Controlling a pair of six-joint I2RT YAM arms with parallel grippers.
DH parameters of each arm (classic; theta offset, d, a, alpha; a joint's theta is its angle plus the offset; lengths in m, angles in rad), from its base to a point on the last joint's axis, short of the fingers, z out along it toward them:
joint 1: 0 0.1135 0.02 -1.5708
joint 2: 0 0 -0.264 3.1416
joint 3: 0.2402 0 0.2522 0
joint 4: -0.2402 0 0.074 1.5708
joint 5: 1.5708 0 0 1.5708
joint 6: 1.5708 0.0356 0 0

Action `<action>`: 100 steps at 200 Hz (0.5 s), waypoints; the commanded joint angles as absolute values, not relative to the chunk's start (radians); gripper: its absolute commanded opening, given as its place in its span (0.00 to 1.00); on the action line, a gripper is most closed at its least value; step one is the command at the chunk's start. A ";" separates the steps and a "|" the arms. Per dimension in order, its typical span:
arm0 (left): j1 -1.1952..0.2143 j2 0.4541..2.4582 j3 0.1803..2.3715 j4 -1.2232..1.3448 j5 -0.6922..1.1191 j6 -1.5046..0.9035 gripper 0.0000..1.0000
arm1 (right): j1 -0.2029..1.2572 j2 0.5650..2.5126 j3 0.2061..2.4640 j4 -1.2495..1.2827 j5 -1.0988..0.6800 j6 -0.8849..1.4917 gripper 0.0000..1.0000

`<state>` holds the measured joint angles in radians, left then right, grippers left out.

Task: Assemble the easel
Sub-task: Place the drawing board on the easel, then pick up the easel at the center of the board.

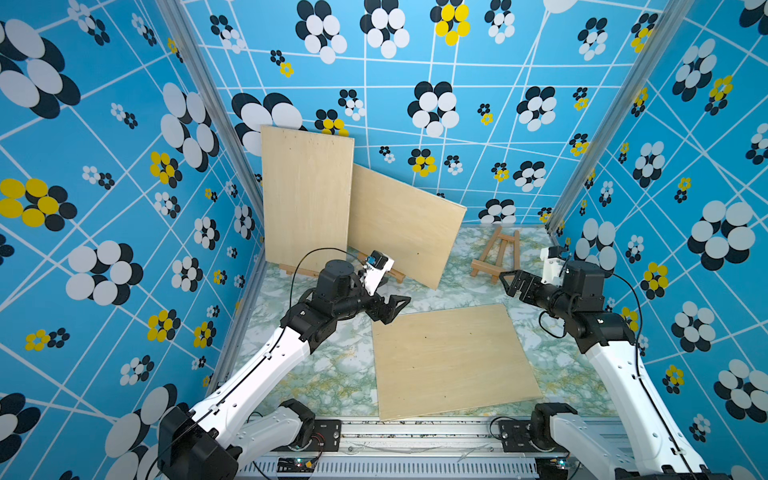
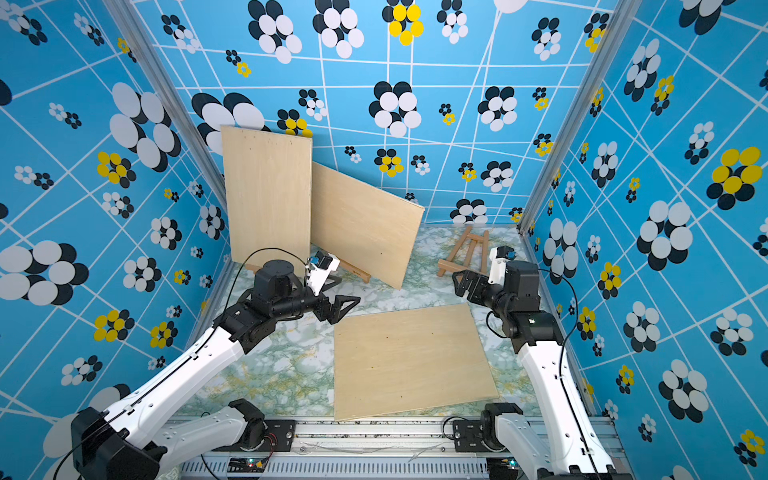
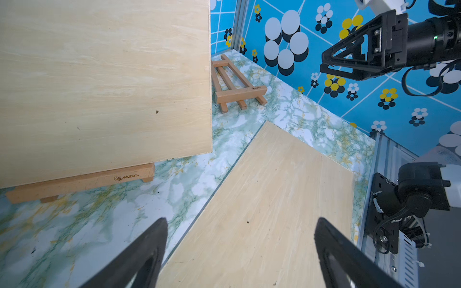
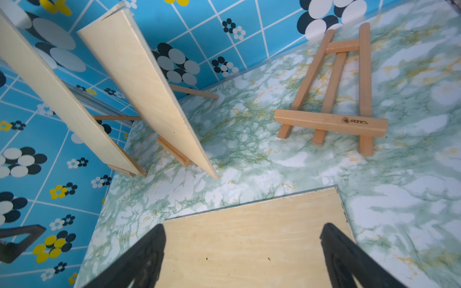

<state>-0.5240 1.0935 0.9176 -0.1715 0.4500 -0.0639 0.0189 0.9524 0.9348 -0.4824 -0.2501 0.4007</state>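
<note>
Left gripper (image 1: 397,309) spread wide, empty, over the flat board (image 1: 453,361) corner; I see right gripper (image 1: 506,284) equally wide, empty, beside the lying easel (image 1: 496,257).

L arm (image 1: 266,365) & R arm (image 1: 631,386) reach fwd; L pincer (image 1: 398,309) & R pincer (image 1: 506,284) jaws spread wide, empty.

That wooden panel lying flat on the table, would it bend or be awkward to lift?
The flat panel looks thin yet probably stiff: similar propped panels stand without sagging. Lying flush on the table, it offers little edge to grip, so it would likely slide when pushed.
</note>
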 commanded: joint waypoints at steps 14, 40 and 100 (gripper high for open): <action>-0.507 1.072 0.851 -0.104 0.507 -0.159 0.99 | 0.019 0.972 0.966 -0.596 -0.147 0.474 0.99; -0.499 1.064 0.808 -0.096 0.504 -0.212 0.99 | 0.019 1.007 0.996 -0.628 -0.160 0.483 0.99; -0.472 1.038 0.718 -0.074 0.426 -0.389 0.99 | 0.020 1.021 0.972 -0.657 -0.166 0.495 1.00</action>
<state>-0.4862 1.0676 0.7574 -0.1047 0.4587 -0.2890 0.0189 1.0283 0.9791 -0.6258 -0.1726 0.4797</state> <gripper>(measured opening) 0.988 0.995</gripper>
